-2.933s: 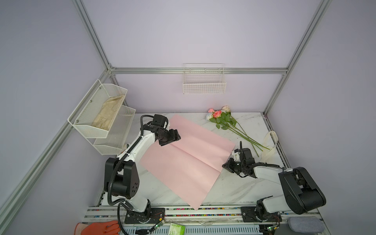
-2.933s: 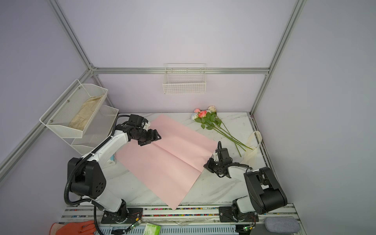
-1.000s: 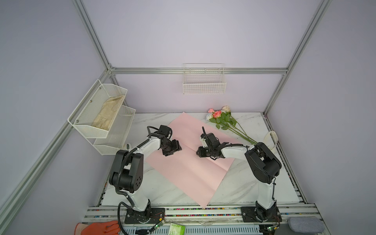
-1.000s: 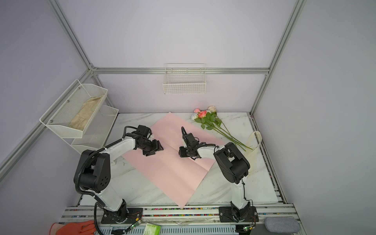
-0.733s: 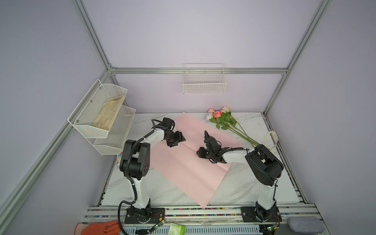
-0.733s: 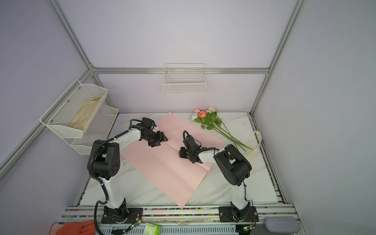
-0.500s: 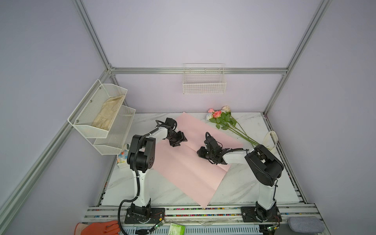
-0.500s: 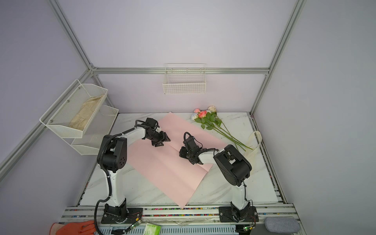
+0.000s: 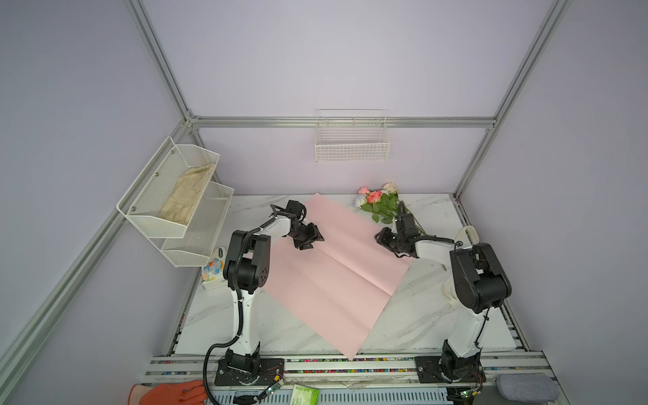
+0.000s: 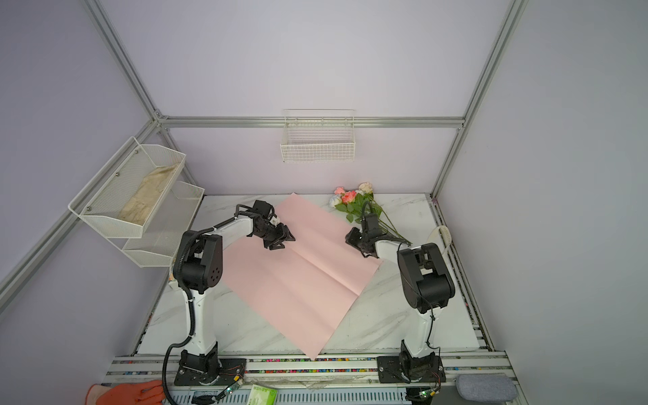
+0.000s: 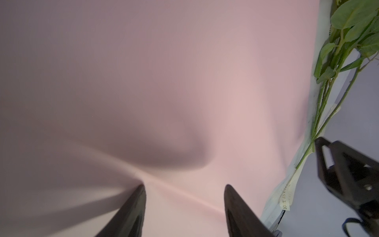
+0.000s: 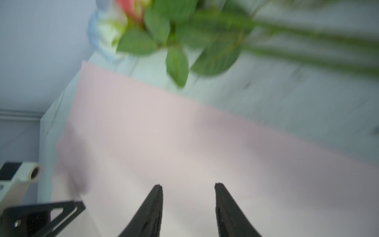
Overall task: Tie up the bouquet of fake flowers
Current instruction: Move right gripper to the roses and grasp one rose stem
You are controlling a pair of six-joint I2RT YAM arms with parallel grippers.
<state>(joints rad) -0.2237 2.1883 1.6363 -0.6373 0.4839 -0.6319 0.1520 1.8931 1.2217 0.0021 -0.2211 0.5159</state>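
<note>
You're at the paper-laying step, by my reading: the pink paper sheet (image 9: 333, 273) lies flat on the surface. The bouquet of fake flowers (image 9: 380, 207) lies loose near the surface's far right corner, just off the sheet. The left claw (image 11: 184, 188) and right claw (image 12: 188, 186) hover over the sheet, spread and empty. Next, the right claw likely needs to pinch the stems.

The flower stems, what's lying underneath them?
Beneath the flower stems: marble table; near their lower ends a cream lettered ribbon appears to pass under. In both top views the right arm covers that stretch.
</note>
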